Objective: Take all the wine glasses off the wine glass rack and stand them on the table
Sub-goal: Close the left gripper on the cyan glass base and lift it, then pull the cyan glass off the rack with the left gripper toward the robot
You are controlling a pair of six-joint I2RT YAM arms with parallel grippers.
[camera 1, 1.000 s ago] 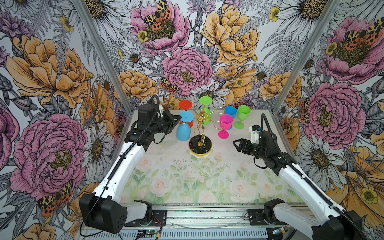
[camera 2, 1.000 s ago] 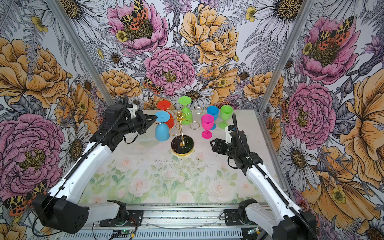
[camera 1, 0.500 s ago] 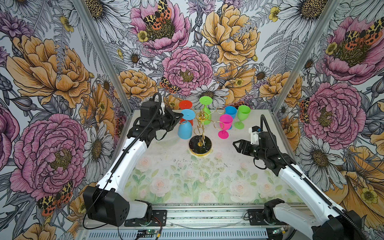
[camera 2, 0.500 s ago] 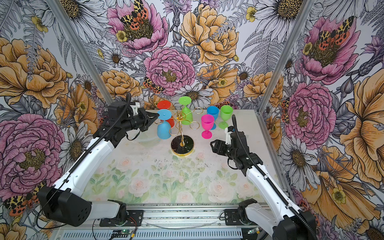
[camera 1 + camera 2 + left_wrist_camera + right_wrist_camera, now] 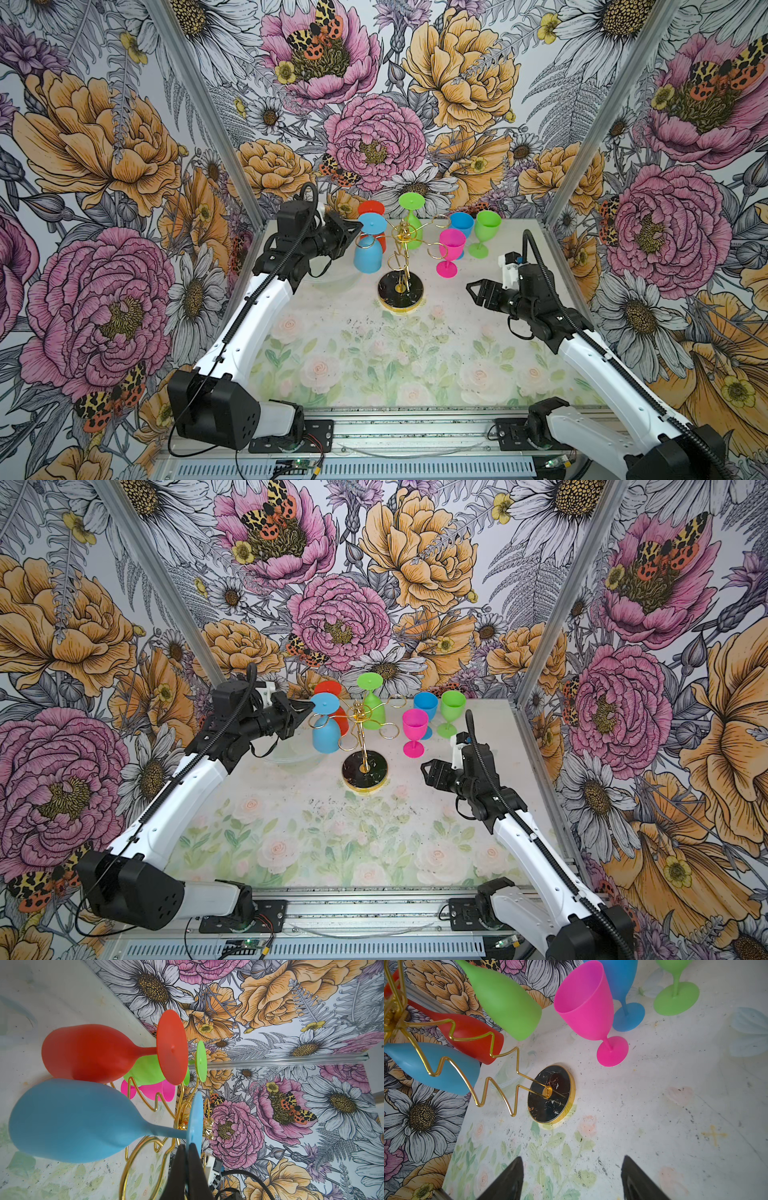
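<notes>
Gripping the foot of the blue wine glass (image 5: pixel 368 254), my left jaws are clenched; it is upside down, off the left hook of the wine glass rack (image 5: pixel 400 291). My right jaws are released. Next I should carry it leftward away from the rack.

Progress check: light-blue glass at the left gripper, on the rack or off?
Off. The light-blue wine glass hangs inverted, stem outside the wine glass rack hook; left gripper pinches its foot.
</notes>
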